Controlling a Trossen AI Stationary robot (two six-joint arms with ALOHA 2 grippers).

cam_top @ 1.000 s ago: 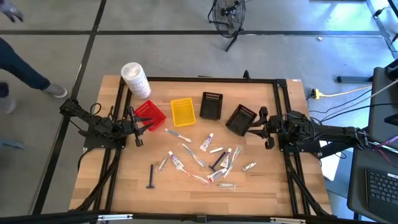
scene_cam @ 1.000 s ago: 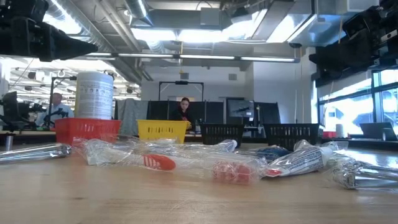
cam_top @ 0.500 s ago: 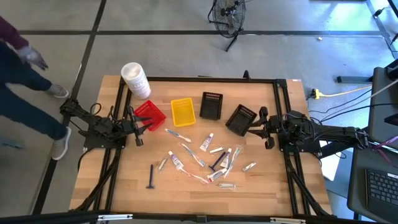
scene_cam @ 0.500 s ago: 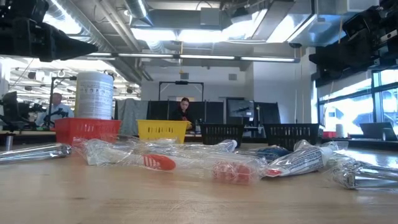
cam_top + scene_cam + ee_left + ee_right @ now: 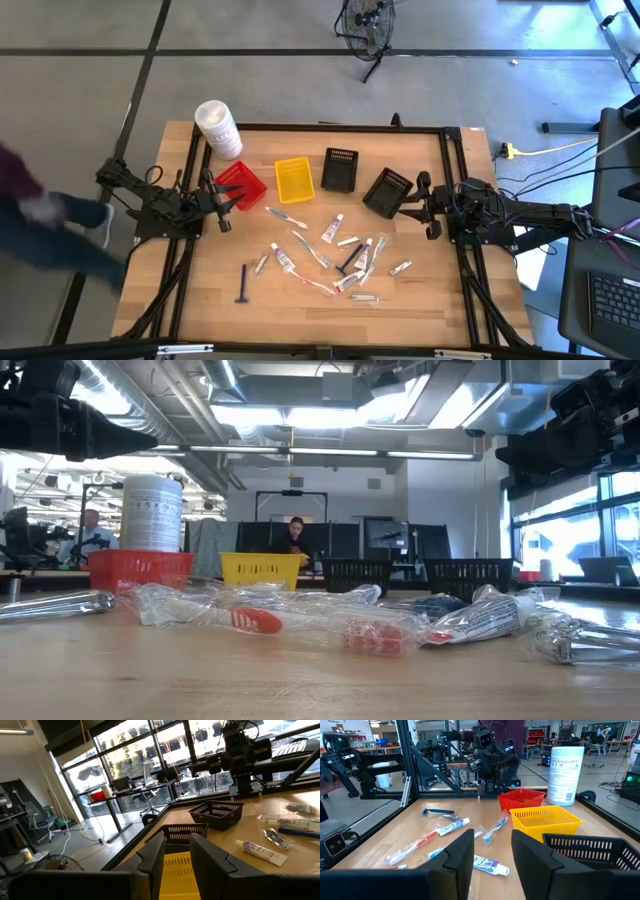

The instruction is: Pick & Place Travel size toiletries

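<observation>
While my two arms wait at opposite edges, the pale wooden table [image 5: 420, 290] spreads between them, its planks smooth and framed by black rails. Biggest on it is the white cylindrical tub [image 5: 217, 128] with printed label, standing at the far left corner. Next come four small slotted plastic baskets in a row: red basket [image 5: 241, 185], yellow basket [image 5: 294, 180], and two black baskets [image 5: 340, 170], the rightmost one tilted [image 5: 387, 192].

Nearer the front, the travel size toiletries [image 5: 330, 255] lie scattered flat in a loose heap: white mini tubes, crinkly clear-wrapped toothbrushes with red and blue heads, silvery sachets, and a black T-shaped razor [image 5: 244, 284] lying apart on the left.

My left gripper [image 5: 222, 203] hangs just beside the red basket, fingers [image 5: 150, 865] spread a narrow gap, pinching nothing. My right gripper [image 5: 417, 204] sits just beside the tilted black basket, fingers [image 5: 462, 851] likewise parted and empty. All toiletries lie well apart from both jaws, on the boards between and in front of them.
</observation>
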